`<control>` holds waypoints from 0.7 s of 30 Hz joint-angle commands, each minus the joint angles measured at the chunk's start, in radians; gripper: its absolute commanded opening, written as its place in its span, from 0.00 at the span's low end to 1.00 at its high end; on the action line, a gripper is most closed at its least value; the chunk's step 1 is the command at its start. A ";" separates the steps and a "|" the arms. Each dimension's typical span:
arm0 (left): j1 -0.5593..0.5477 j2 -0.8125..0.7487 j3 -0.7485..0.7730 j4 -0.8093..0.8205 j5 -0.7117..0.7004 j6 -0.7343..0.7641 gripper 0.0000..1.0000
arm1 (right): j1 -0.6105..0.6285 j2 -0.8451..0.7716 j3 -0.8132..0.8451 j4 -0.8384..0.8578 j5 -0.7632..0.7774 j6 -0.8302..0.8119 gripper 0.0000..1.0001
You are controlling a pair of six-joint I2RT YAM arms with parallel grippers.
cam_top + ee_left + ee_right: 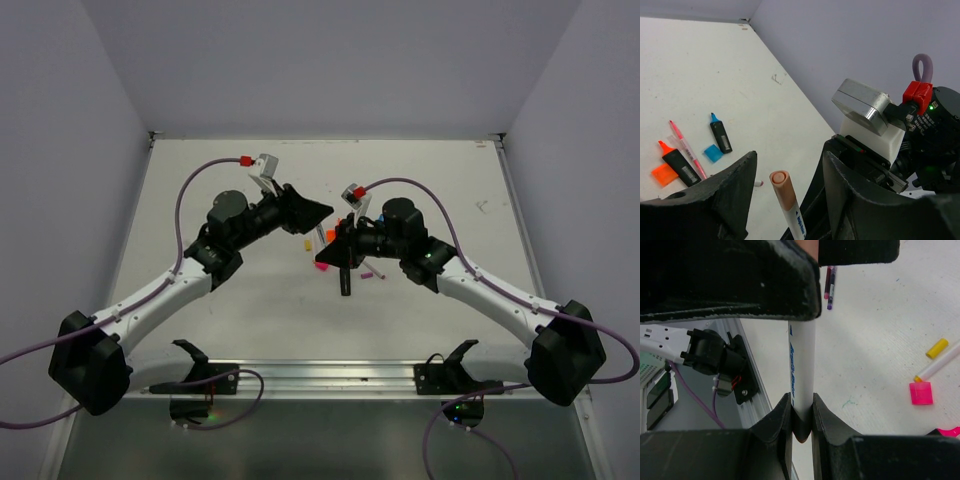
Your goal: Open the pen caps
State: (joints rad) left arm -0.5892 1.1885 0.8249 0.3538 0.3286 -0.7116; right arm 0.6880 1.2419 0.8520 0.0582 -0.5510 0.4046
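Observation:
My right gripper [801,400] is shut on the lower end of a white pen [802,360] with blue print and holds it above the table. The pen's peach-orange cap [781,189] stands between the fingers of my left gripper [789,159], which is open around it without touching. In the top view the left gripper [318,210] and right gripper [330,257] meet tip to tip over the table's middle. On the table lie an uncapped orange highlighter [677,163] beside its orange cap [664,175], and an uncapped blue highlighter [720,135] beside its blue cap [713,153].
A thin pink pen [686,148] lies between the highlighters. A pink cap [920,392], a yellow cap [937,348], a white pen [942,361] and a dark purple pen [829,287] lie on the table. The metal rail [320,375] runs along the near edge.

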 commanded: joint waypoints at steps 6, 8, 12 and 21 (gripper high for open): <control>0.006 0.003 0.034 -0.001 0.024 0.017 0.38 | 0.001 -0.006 0.058 -0.004 -0.018 -0.023 0.00; 0.006 0.002 0.034 0.001 0.013 0.014 0.22 | 0.001 -0.004 0.059 -0.009 -0.017 -0.027 0.00; 0.006 -0.012 0.037 -0.006 -0.048 0.009 0.00 | 0.001 -0.001 0.053 -0.031 -0.010 -0.052 0.00; 0.008 -0.056 0.051 0.008 -0.279 0.001 0.00 | 0.001 -0.028 -0.039 -0.081 -0.004 -0.089 0.00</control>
State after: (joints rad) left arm -0.6018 1.1744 0.8288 0.3130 0.2459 -0.7410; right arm 0.6880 1.2423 0.8566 0.0532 -0.5404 0.3393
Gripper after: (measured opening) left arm 0.171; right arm 0.180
